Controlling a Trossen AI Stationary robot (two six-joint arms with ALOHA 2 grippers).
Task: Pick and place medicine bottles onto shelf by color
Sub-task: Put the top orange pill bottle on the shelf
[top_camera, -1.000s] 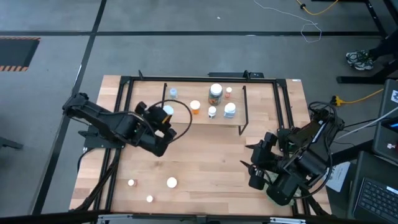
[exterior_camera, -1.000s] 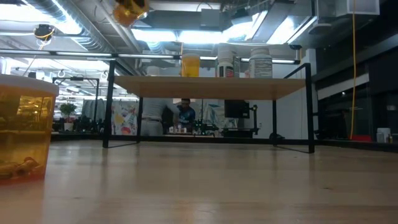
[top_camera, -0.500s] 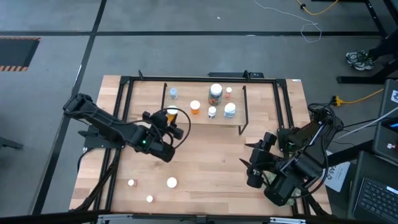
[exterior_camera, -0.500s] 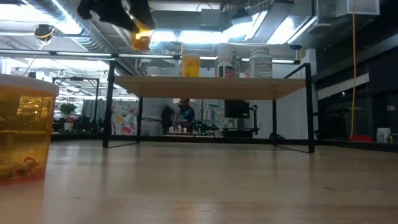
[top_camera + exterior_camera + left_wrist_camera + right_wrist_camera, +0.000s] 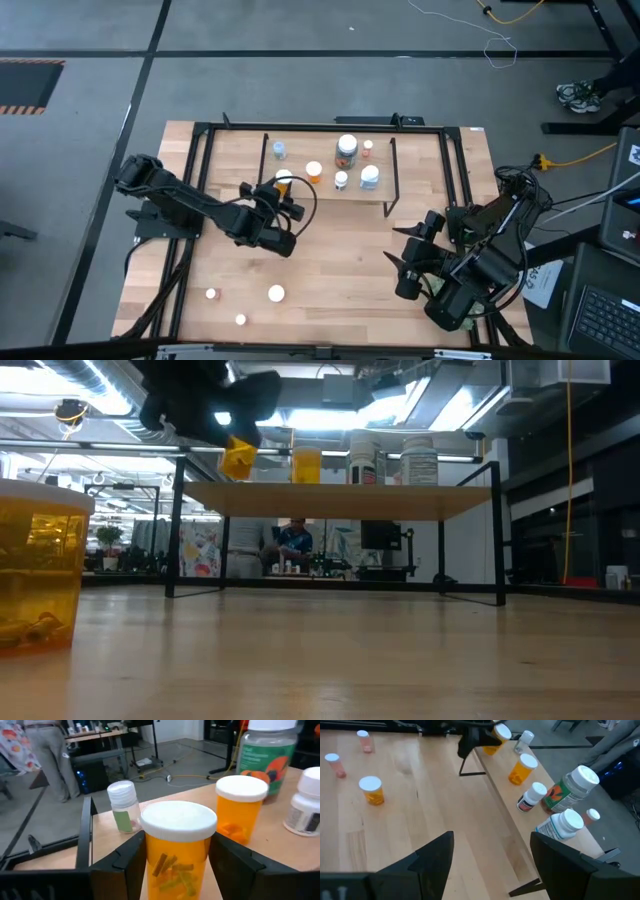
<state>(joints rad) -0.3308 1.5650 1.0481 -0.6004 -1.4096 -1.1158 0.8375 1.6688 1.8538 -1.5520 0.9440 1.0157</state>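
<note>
I had the left tool (image 5: 175, 870) clamped on an orange bottle (image 5: 178, 847), over the shelf (image 5: 300, 200) edge (right tool (image 5: 485, 855) open, idle).

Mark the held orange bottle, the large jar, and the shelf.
held orange bottle (image 5: 177, 847), left wrist view, on its body.
large jar (image 5: 263, 751), left wrist view, on its label.
shelf (image 5: 340, 501), low view, on its front edge.

Bright ceiling strip lights glaring in low view, even light, soft shadows
</note>
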